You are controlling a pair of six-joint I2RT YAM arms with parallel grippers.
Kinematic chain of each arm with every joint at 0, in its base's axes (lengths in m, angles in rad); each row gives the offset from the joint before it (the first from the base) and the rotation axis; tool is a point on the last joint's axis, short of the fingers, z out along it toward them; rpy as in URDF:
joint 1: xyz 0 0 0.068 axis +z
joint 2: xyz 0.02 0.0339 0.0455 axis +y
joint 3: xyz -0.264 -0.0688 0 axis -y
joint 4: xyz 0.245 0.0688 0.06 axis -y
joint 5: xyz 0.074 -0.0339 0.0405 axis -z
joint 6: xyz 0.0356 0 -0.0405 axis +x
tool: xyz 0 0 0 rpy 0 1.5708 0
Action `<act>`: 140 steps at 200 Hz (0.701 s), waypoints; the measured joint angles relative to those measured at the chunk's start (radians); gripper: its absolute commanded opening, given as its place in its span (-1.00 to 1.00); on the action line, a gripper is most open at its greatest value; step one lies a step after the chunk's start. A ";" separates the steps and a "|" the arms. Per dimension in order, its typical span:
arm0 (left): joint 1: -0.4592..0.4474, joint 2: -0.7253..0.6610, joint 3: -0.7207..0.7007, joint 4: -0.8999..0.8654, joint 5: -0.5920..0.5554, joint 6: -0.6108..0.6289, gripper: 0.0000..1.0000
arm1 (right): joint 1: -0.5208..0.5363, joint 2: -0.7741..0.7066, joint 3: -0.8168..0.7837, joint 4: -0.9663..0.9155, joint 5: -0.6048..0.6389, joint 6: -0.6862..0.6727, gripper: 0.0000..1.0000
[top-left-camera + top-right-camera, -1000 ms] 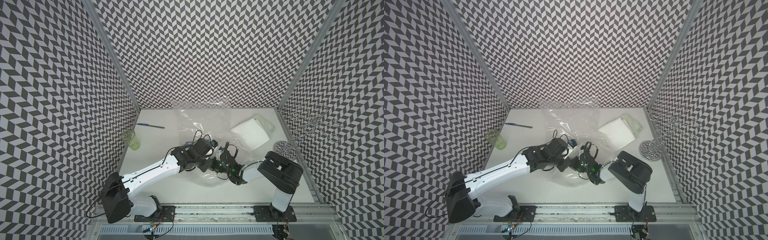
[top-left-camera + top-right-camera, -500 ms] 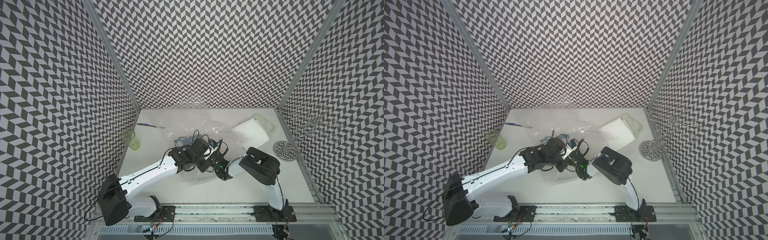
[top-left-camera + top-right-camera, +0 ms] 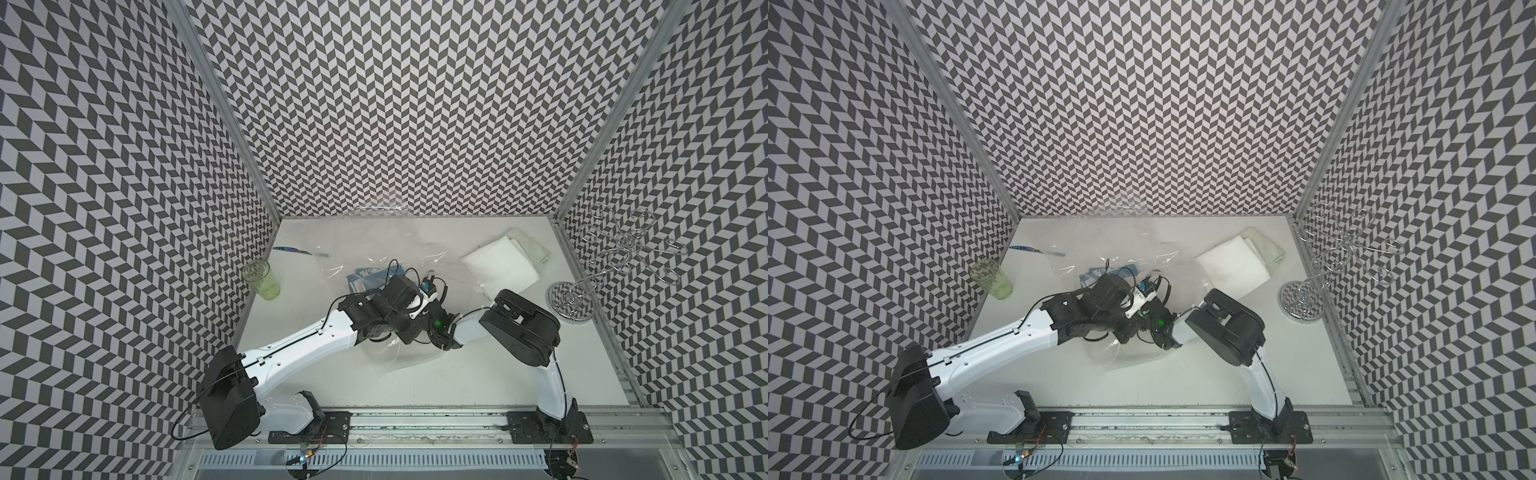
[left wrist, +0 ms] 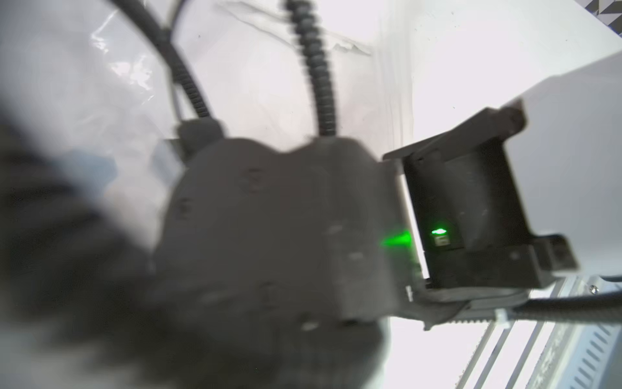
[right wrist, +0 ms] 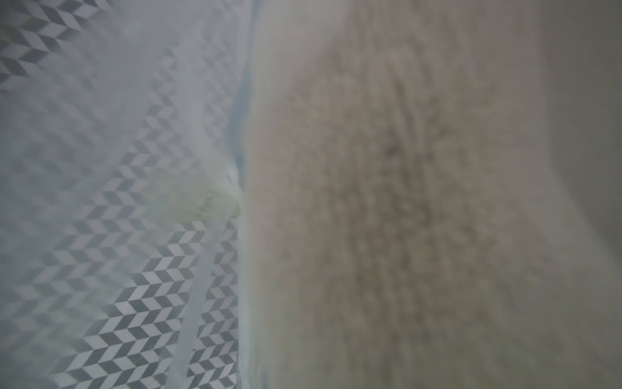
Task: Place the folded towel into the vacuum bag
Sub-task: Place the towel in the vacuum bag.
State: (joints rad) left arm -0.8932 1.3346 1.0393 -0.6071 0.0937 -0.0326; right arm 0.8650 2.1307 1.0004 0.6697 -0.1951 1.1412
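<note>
Nothing is packed yet: the folded towel (image 3: 500,266) lies flat outside the vacuum bag (image 3: 395,359), just beside its right edge. The bag sprawls on the tabletop (image 3: 457,386), its long axis running from its near end to the back wall. At that near end the left gripper (image 3: 409,330) and right gripper (image 3: 432,311) are closed; any pinch on the film is hidden. Opening the mouth and loading remain.

Clear vacuum bag (image 3: 386,243) mid-table — folded white towel (image 3: 498,268) just beside

Green cup (image 3: 261,279), pen (image 3: 291,249), wire rack (image 3: 571,300).
</note>
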 measured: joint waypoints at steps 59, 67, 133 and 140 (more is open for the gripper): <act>0.004 0.027 -0.016 0.023 0.013 -0.005 -1.00 | -0.025 0.049 0.095 -0.065 -0.101 -0.113 -0.75; 0.004 0.031 -0.017 0.030 0.017 -0.005 -1.00 | -0.031 0.050 0.095 -0.058 -0.120 -0.113 -0.72; 0.024 0.068 -0.023 0.053 -0.014 0.006 -0.90 | -0.041 0.128 0.172 0.026 -0.203 -0.048 -0.04; 0.024 0.066 -0.024 0.055 -0.016 0.005 -0.81 | -0.043 0.129 0.173 0.035 -0.214 -0.043 0.09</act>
State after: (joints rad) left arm -0.8692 1.4010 1.0157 -0.5522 0.0772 -0.0273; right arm 0.8223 2.2593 1.1736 0.7044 -0.4095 1.0981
